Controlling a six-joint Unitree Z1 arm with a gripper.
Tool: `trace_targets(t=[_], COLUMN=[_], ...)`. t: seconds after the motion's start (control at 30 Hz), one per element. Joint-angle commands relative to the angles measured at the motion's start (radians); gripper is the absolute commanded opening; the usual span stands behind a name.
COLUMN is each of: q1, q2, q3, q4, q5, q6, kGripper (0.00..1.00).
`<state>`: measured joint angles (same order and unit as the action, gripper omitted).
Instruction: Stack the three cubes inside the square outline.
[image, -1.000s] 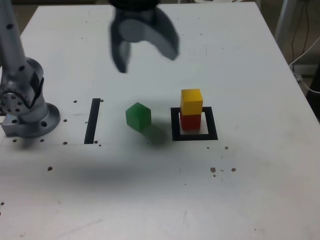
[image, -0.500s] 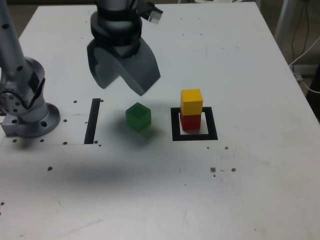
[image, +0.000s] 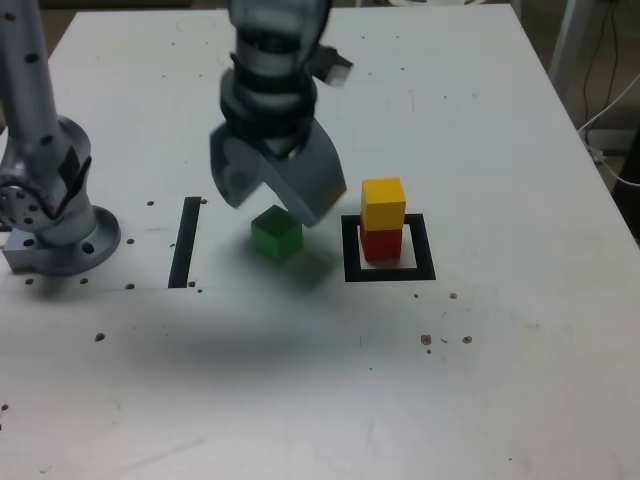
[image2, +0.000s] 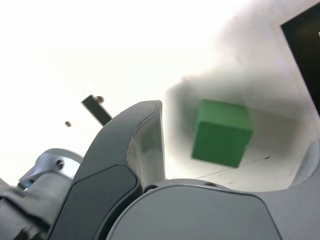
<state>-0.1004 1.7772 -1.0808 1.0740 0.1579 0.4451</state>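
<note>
The green block (image: 277, 238) sits on the white table (image: 480, 370), out in the gap between a straight strip of black tape (image: 185, 243) on the exterior view's left and a black square outline (image: 425, 250) on the exterior view's right. It's outside that outline, on its own, with one edge turned toward the exterior camera. Inside the outline stands the red block (image: 381, 245), and the yellow block (image: 383, 204) rests right on top of it, a short upright stack.

Over the green block hangs the gripper (image: 278, 185), a bit blurred in the exterior view, its lower end covering a little of the block's top there. Its jaws are spread wide open with nothing in them; from the wrist view I can see the green block lying in the space between them, touching neither. The arm (image: 275, 60) reaches in from above, and its grey base (image: 65, 235) stands on the table at the exterior view's left, beyond the strip. Small dark specks dot the tabletop.
</note>
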Motion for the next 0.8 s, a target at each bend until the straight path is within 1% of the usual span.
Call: trace_targets(t=[0.0, 0.1, 0.23, 0.5, 0.77], q1=[-0.008, -0.012, -0.012, -0.025, -0.036], q2=[0.018, 0.035, 0.043, 0.025, 0.029], q3=[0.013, 0.033, 0.04, 0.048, 0.063], q4=[-0.013, -0.027, -0.024, -0.032, -0.014], q5=[0.003, 0.005, 0.006, -0.003, -0.007], q6=[-0.008, -0.015, -0.016, -0.016, -0.016], kGripper=[0.98, 0.96, 0.94, 0.9, 0.76])
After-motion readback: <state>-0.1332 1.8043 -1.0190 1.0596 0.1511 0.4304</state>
